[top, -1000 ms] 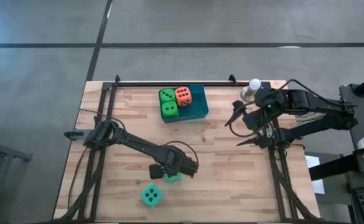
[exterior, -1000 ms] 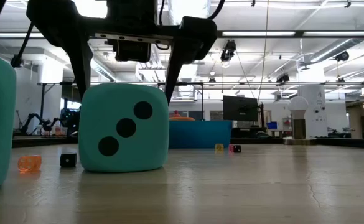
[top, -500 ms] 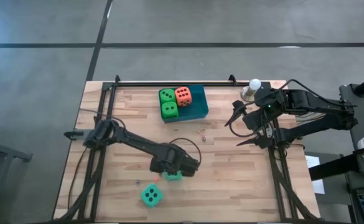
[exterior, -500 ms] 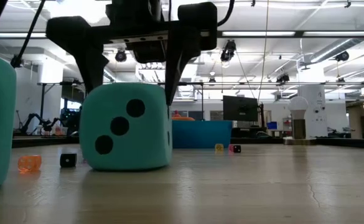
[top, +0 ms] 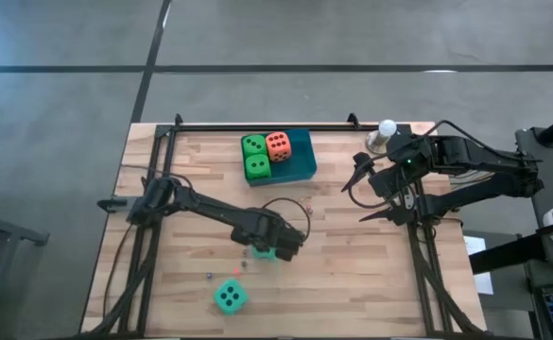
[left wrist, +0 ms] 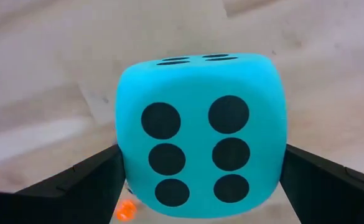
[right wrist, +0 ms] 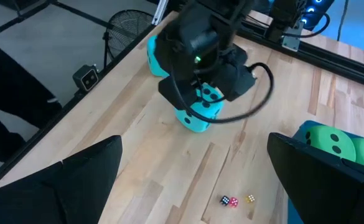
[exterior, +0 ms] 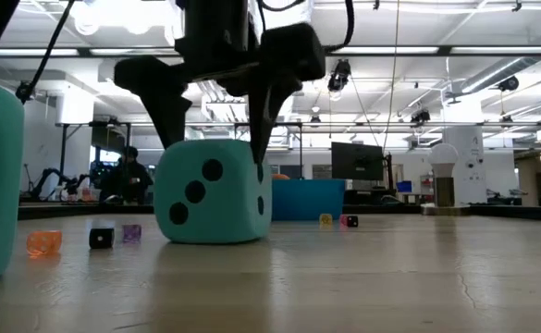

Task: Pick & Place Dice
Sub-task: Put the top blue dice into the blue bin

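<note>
Mid-table | left end effector [exterior: 216,125] spread astride teal die [exterior: 213,191] | contact unclear

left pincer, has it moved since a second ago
Yes. In the high view the left pincer, straddling a teal die, has shifted toward the blue tray and away from the other teal die.

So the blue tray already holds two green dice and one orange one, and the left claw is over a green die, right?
Nearly. The blue tray does hold two green dice and the orange one, but the die under the left claw is teal, not green; the low view shows it plainly.
</note>
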`<control>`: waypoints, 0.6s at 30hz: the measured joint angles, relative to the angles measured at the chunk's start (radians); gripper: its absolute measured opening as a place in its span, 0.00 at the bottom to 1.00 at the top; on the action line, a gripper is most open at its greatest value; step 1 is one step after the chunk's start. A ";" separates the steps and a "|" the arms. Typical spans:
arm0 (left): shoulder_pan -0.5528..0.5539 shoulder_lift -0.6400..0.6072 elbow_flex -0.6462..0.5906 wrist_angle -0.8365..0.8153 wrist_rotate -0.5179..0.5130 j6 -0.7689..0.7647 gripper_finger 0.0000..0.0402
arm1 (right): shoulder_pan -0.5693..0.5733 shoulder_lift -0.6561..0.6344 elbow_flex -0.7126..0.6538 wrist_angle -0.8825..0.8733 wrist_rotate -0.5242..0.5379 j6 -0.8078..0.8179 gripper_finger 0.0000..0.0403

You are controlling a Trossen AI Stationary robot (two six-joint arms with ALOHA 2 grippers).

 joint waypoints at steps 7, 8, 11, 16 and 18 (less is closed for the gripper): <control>0.060 -0.018 -0.001 -0.038 -0.033 0.164 0.96 | 0.000 0.000 0.000 0.000 0.000 0.002 0.99; 0.070 -0.020 -0.001 -0.042 -0.041 0.191 0.96 | 0.000 0.000 0.000 0.000 0.000 0.001 0.99; 0.105 -0.027 -0.001 -0.060 -0.043 0.286 0.95 | 0.000 0.000 0.000 0.000 0.000 0.002 0.99; 0.158 -0.061 0.000 -0.082 -0.052 0.429 0.95 | 0.000 0.000 0.000 0.000 0.000 0.002 0.99; 0.180 -0.080 0.000 -0.084 -0.054 0.476 0.95 | 0.000 0.000 0.000 0.000 0.000 0.000 0.99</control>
